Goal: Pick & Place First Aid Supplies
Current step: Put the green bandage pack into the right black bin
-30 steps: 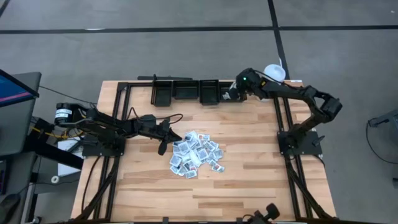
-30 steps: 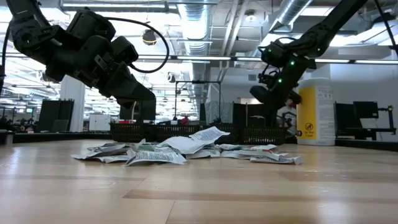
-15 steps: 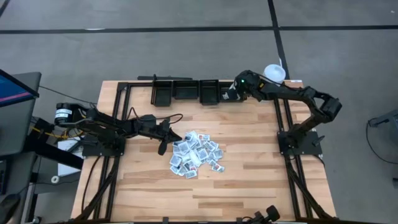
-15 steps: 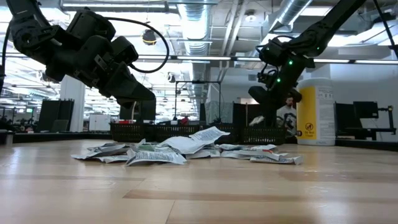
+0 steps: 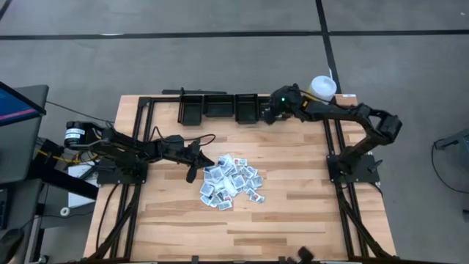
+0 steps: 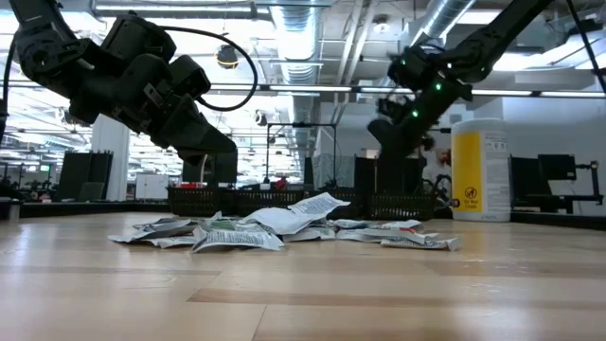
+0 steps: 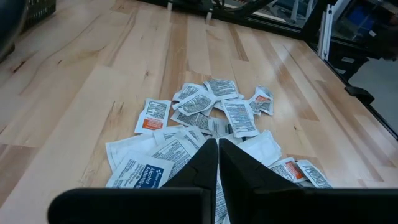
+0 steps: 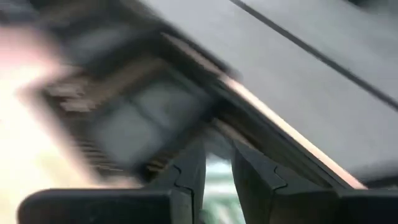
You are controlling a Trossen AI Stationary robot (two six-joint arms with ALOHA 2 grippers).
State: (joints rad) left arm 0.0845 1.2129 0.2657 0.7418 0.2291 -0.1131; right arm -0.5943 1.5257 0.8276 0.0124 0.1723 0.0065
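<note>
The first aid packets (image 5: 231,183) lie in a loose heap in the middle of the table, white with grey-blue print, a few with orange or green marks (image 7: 211,118). My left gripper (image 5: 192,173) hangs just over the heap's left edge with its fingers shut (image 7: 217,149); it holds nothing. My right gripper (image 5: 268,114) is at the far edge, above the right end of the row of black bins (image 5: 218,107). Its fingers stand a narrow gap apart (image 8: 219,165). I see no packet below it in the low view (image 6: 383,133); the wrist picture is smeared.
Black mesh bins stand side by side along the far edge (image 6: 398,204). A tall white-and-yellow canister (image 5: 323,86) stands at the far right corner, close behind the right arm. Black frame rails run down both sides of the table. Bare wood lies near and right of the heap.
My right gripper has moved a little toward the table's left along the far edge, risen and tipped. Half a second ago a white packet showed just below it at the height of the bins' rims; it does not show now. The left arm and the heap have kept still.
</note>
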